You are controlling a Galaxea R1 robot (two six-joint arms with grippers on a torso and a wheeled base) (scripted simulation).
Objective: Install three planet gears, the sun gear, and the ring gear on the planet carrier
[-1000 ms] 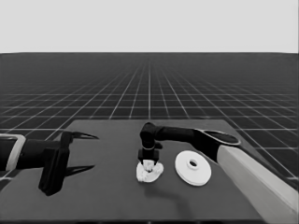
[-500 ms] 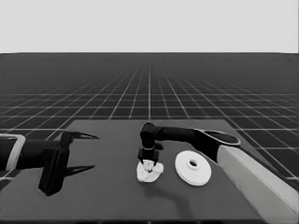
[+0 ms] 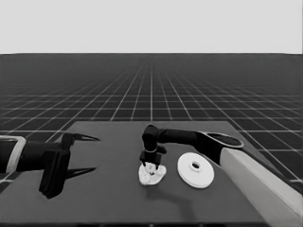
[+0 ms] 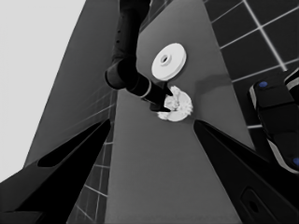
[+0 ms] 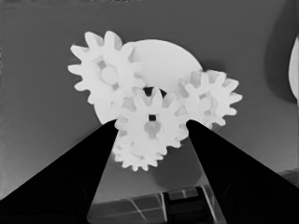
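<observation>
Left claw (image 3: 78, 153): parked over the worktop's (image 3: 109, 198) left end, fingers spread wide, holding nothing. Right claw (image 5: 152, 128): down at mid-worktop over the smaller round part (image 5: 159, 60), fingers set narrow on either side of a centre gear (image 5: 150, 123); firm grip cannot be told. Two more gears (image 5: 106, 70) sit on that part, a fourth partly hidden below. Larger round part (image 3: 195, 170): just beside, right, apart.

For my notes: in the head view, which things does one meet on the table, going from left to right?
Left gripper, waiting over the table's left end → smaller round part carrying gears, with the right gripper directly above it → larger round part → right arm's pale grey part.
</observation>
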